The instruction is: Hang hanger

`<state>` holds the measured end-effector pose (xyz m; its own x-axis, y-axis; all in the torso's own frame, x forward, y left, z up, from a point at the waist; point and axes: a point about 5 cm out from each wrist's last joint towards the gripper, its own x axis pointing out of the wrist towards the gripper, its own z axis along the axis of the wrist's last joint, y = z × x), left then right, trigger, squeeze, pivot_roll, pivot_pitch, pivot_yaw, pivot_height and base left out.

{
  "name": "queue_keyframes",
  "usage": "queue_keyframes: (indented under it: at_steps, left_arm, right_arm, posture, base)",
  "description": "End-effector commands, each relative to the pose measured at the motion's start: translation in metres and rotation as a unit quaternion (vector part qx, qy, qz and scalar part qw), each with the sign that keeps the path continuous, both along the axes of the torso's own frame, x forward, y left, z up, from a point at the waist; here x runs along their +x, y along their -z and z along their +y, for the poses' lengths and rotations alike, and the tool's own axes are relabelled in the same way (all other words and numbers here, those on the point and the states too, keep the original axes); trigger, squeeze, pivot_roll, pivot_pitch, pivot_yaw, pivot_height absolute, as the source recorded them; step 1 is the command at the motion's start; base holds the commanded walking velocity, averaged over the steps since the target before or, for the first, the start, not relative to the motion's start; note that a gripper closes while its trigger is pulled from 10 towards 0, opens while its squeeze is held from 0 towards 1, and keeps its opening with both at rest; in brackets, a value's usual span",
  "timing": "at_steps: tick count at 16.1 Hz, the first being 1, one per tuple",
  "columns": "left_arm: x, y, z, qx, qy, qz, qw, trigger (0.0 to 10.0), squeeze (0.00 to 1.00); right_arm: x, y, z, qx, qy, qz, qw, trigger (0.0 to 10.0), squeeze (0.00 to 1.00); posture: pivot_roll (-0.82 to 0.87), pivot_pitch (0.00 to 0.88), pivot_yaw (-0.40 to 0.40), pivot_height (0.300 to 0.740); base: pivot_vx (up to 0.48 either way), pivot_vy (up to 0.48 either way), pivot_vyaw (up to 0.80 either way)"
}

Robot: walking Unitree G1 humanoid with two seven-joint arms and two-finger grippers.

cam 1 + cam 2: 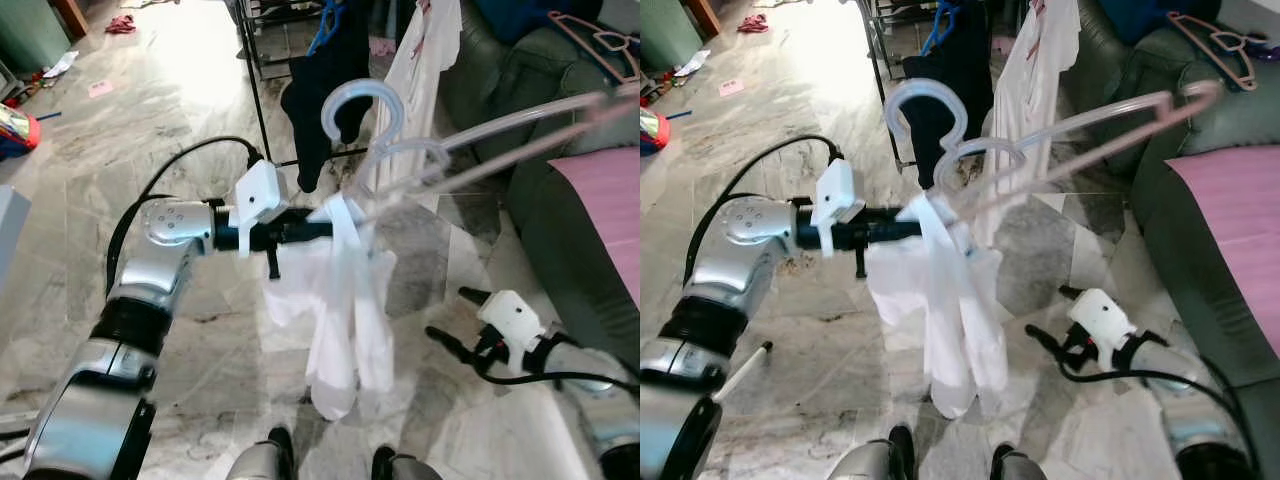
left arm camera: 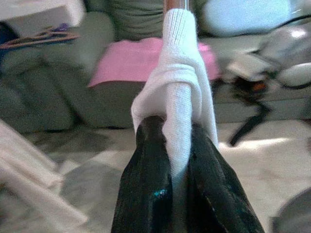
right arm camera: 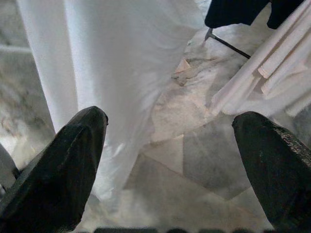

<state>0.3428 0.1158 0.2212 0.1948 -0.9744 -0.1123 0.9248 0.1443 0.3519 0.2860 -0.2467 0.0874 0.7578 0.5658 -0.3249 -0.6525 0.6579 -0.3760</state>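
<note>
Left eye view: left gripper (image 1: 325,228) clenches a pale hanger (image 1: 440,150) (white cloth draped); right gripper (image 1: 447,318) gapes.

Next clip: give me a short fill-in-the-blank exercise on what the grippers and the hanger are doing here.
1. The left gripper is shut on the ____ knit garment.
2. That garment drapes from the pale translucent plastic hanger, whose hook points ____.
3. The right gripper, low above the marble floor, has its fingers ____.
4. The sofa carries a ____ cloth.

Missing words: white; up; open; pink
</note>
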Motion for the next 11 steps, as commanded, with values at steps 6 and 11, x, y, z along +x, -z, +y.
queue_keyframes:
  at_steps: [6,11]
  left_arm:
    - [-0.024,-0.023,-0.013,-0.016,0.085,0.021,0.996,0.0,0.00]
    - [-0.038,-0.032,-0.020,-0.023,0.110,0.032,0.993,0.0,0.00]
  right_arm:
    - [0.006,-0.005,0.004,-0.019,-0.051,-0.002,0.999,10.0,0.00]
    - [0.016,-0.010,-0.004,-0.048,-0.054,-0.003,0.997,10.0,0.00]
  posture:
    - [0.03,0.269,0.083,0.740]
    - [0.03,0.277,0.084,0.740]
  base:
    - [0.000,0.000,0.00]
    - [0.000,0.000,0.00]
